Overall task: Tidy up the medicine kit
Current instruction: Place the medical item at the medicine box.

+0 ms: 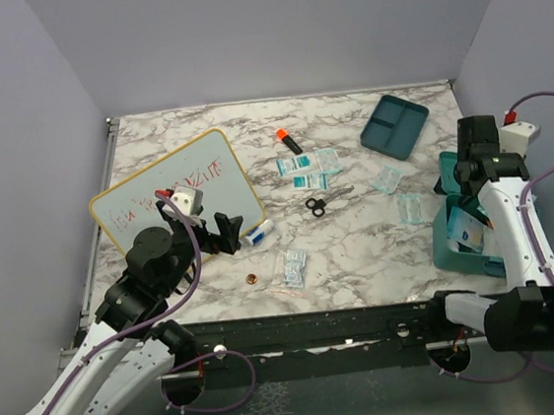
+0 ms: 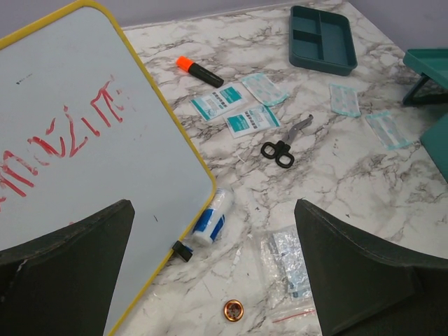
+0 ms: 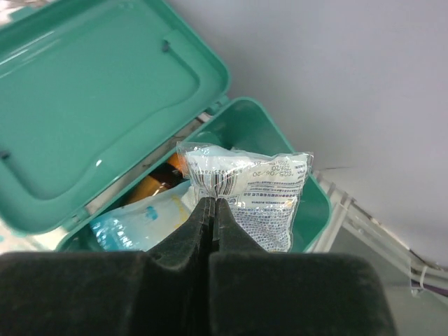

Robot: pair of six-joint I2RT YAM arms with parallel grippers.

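With the right gripper (image 3: pixel 212 203) over the open case (image 3: pixel 105 98) at the right edge of the table (image 1: pixel 361 248), I see its jaws pressed together. Tips hold a clear packet (image 3: pixel 259 189) above the case. Left gripper (image 1: pixel 228 232) gapes wide, holding nothing, by the whiteboard (image 2: pixel 77 140) edge. Tray (image 1: pixel 394 126) sits far back, apart from the case.

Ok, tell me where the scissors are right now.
In the top view, the scissors lie near the middle of the table, just on the arms' side of the teal-printed packets and right of the whiteboard.
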